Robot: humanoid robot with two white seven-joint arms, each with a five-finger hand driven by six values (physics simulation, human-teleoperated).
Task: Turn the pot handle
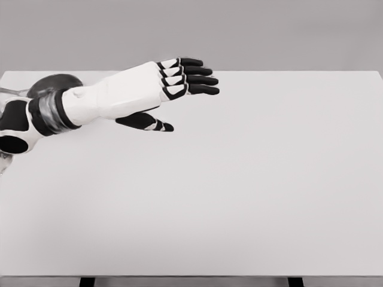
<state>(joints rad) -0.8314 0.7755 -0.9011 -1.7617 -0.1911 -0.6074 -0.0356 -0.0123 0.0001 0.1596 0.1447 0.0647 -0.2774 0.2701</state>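
My left hand (pixel 179 95) reaches in from the left edge and hovers over the far left part of the white table (pixel 239 191). Its fingers (pixel 194 76) are stretched out straight toward the right, the thumb (pixel 149 122) hangs below them, and nothing is held. A dark rounded pot (pixel 52 84) shows behind my forearm at the far left, mostly hidden by the arm. A thin grey handle (pixel 12 91) sticks out from it toward the left edge. The hand lies to the right of the pot, apart from it.
The table's far edge runs along the grey wall at the top. Its front edge is near the bottom of the view, with two dark legs (pixel 87 281) below it.
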